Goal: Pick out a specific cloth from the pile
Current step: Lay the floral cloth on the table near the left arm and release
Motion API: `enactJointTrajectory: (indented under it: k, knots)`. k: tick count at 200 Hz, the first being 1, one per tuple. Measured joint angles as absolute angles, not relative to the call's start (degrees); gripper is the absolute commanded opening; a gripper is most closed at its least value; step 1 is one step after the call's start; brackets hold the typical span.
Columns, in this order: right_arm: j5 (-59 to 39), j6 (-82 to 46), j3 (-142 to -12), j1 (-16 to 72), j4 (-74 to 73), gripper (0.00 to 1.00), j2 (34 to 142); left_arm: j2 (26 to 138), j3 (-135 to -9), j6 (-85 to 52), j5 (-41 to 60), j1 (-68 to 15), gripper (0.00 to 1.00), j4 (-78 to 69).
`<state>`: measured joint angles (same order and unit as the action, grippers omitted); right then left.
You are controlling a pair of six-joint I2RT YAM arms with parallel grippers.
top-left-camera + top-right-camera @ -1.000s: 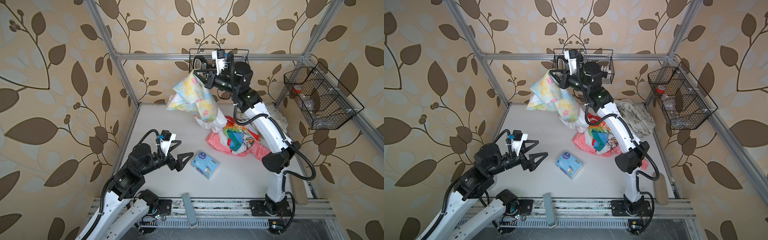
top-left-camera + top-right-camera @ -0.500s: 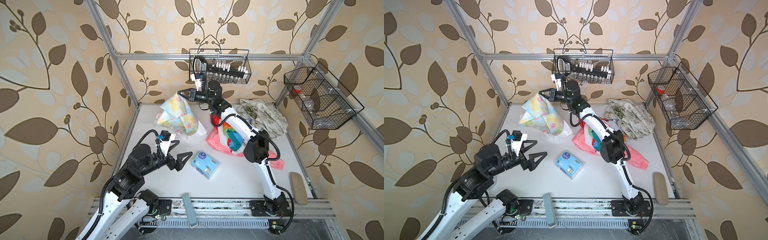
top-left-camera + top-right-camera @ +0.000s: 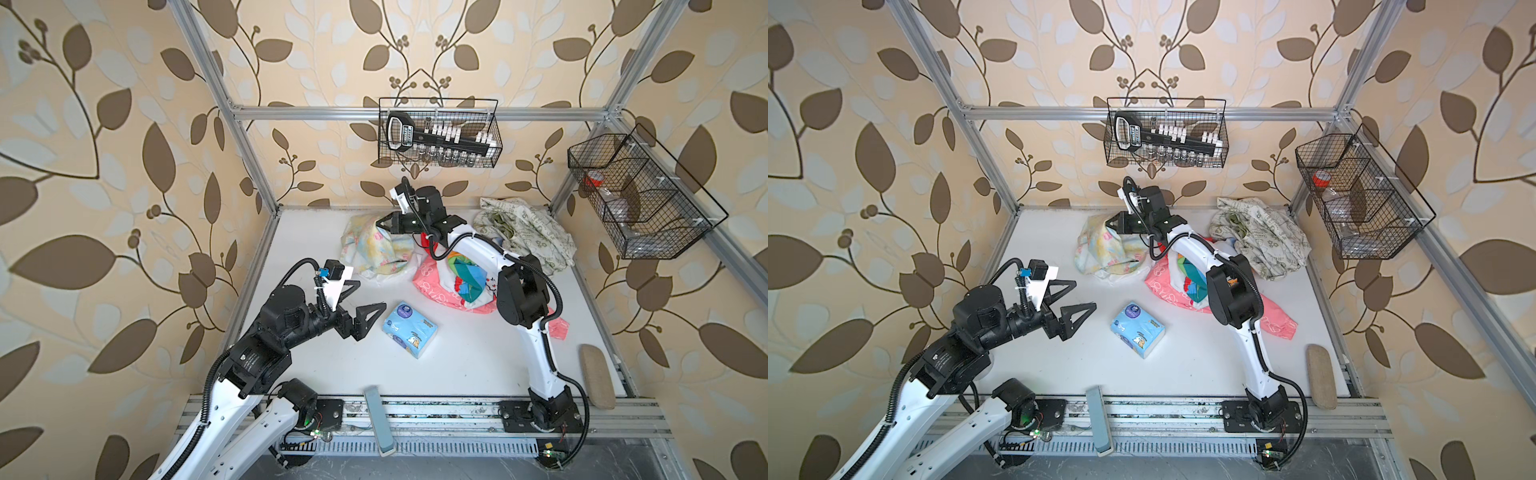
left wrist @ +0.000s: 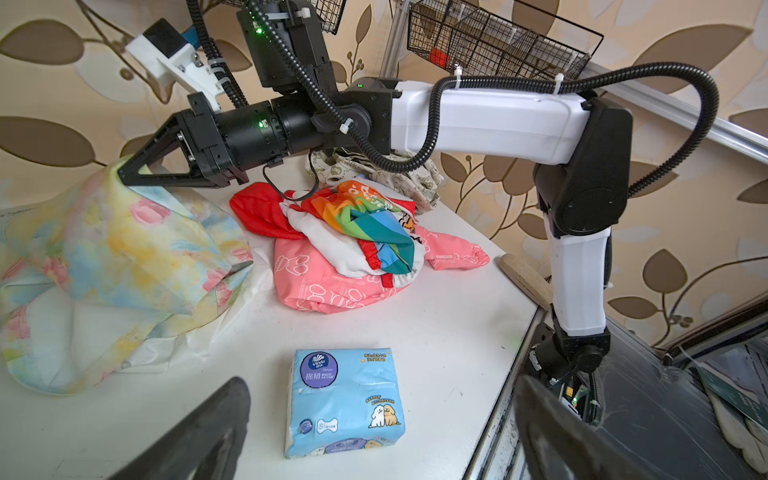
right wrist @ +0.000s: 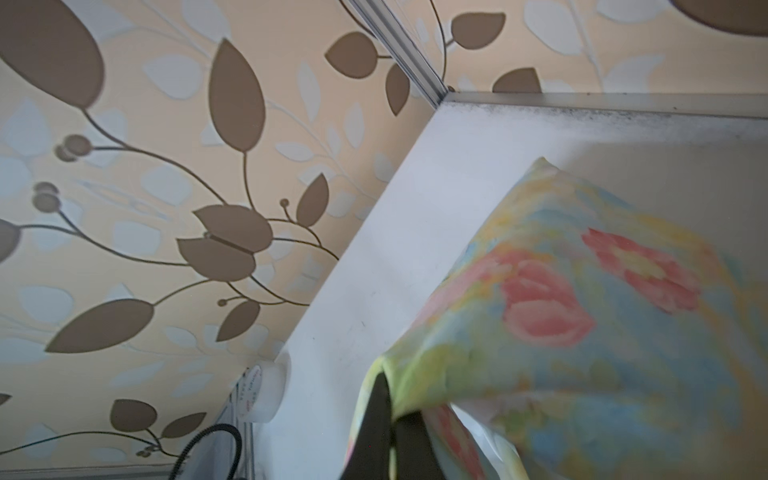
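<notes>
The cloth [image 3: 374, 249] [image 3: 1104, 249] [image 4: 112, 257] [image 5: 582, 311], pale yellow with pink flowers and blue-green blotches, lies heaped at the back of the table, left of the pile. My right gripper [image 3: 380, 222] [image 3: 1109, 222] [image 4: 122, 174] [image 5: 390, 399] is shut on its raised top edge. The pile [image 3: 453, 282] [image 3: 1183, 282] [image 4: 340, 249] holds coral pink, red, white and rainbow pieces, and the right arm reaches over it. My left gripper [image 3: 371, 295] [image 3: 1085, 295] [image 4: 380, 386] hovers open and empty at the front left, pointing at a light blue tissue pack [image 3: 409, 330] [image 4: 345, 403].
A white cloth with green print [image 3: 523, 232] [image 3: 1262, 237] lies at the back right. Wire baskets hang on the back wall [image 3: 438, 133] and right wall [image 3: 636, 195]. A tan oblong block [image 3: 597, 376] sits at the right front edge, and a grey bar [image 3: 378, 419] on the front rail.
My right arm has swung left and down, bringing the held cloth from high in the air onto the table beside the pile. The left arm has not moved.
</notes>
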<state>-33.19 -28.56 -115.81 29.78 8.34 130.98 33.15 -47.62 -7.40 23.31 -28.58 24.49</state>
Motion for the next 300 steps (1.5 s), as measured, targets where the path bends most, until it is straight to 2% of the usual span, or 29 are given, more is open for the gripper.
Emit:
enactJointTrajectory:
  k: [22, 35, 52, 67, 92, 152, 175, 194, 205, 300]
  knots:
    - [-29.5, -24.8, -114.5, 29.9, 12.5, 0.0, 130.8, 33.2, -47.6, -7.4, 23.3, -28.6, 0.99, 24.5]
    - [-26.7, -23.1, -113.3, 29.9, 15.1, 0.1, 130.7, 33.4, -47.6, -7.4, 23.3, -28.6, 0.99, 24.5]
    - [-22.8, -20.9, -112.1, 29.9, 19.0, 0.14, 130.7, 33.8, -47.6, -7.4, 23.3, -28.6, 0.99, 24.5]
    - [-19.6, -19.5, -112.0, 29.9, 22.0, 0.3, 130.9, 34.1, -47.6, -7.4, 23.3, -28.6, 0.99, 24.5]
    - [-16.2, -17.5, -112.4, 29.9, 24.8, 0.44, 132.0, 34.2, -47.6, -7.4, 23.3, -28.6, 0.99, 24.4]
    - [-12.7, -16.3, -119.4, 31.5, 27.4, 0.6, 141.3, 34.6, -47.6, -7.4, 23.3, -28.6, 0.99, 24.4]
    - [-12.9, -16.4, -124.0, 32.4, 27.7, 0.6, 145.7, 34.7, -47.6, -7.4, 23.3, -28.6, 0.99, 24.5]
    - [-13.5, -16.8, -127.8, 33.0, 27.9, 0.51, 147.7, 34.3, -47.6, -7.4, 23.3, -28.6, 0.99, 24.4]
    - [-14.4, -17.0, -129.6, 33.4, 27.8, 0.48, 149.1, 33.8, -47.5, -7.4, 23.3, -28.6, 0.99, 24.3]
    - [-25.7, -24.6, -135.4, 40.8, 15.3, 0.47, 156.6, 33.1, -47.5, -7.4, 22.0, -28.6, 0.99, 24.1]
